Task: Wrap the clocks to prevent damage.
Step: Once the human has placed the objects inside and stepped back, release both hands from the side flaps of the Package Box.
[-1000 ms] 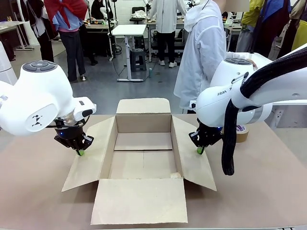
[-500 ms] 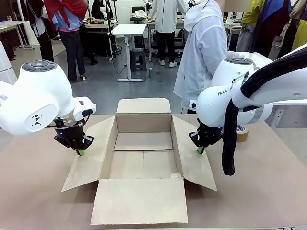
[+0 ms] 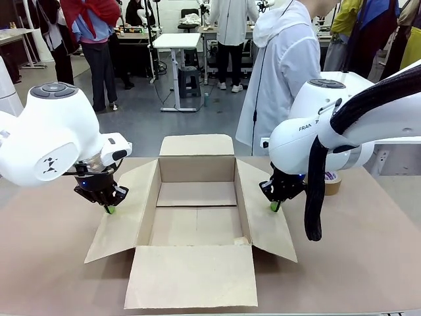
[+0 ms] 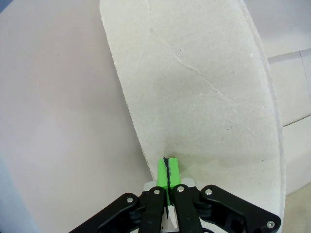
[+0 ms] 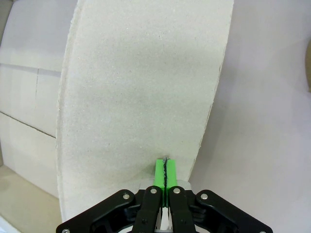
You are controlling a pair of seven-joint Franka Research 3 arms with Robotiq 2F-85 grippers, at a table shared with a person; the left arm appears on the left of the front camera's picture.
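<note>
Brown tabletop (image 3: 46, 263), workshop behind. The left gripper (image 3: 110, 210) has its green pads pressed together with nothing between them, tip at the outer edge of the left flap (image 3: 125, 214) of the open cardboard box (image 3: 196, 194). The right gripper (image 3: 273, 207) is likewise closed and empty, tip on the right flap (image 3: 266, 227). Both grippers are unmoved since a second ago. The person (image 3: 279, 72) behind the box has shifted slightly. A tape roll (image 3: 332, 183) sits behind the right arm.
</note>
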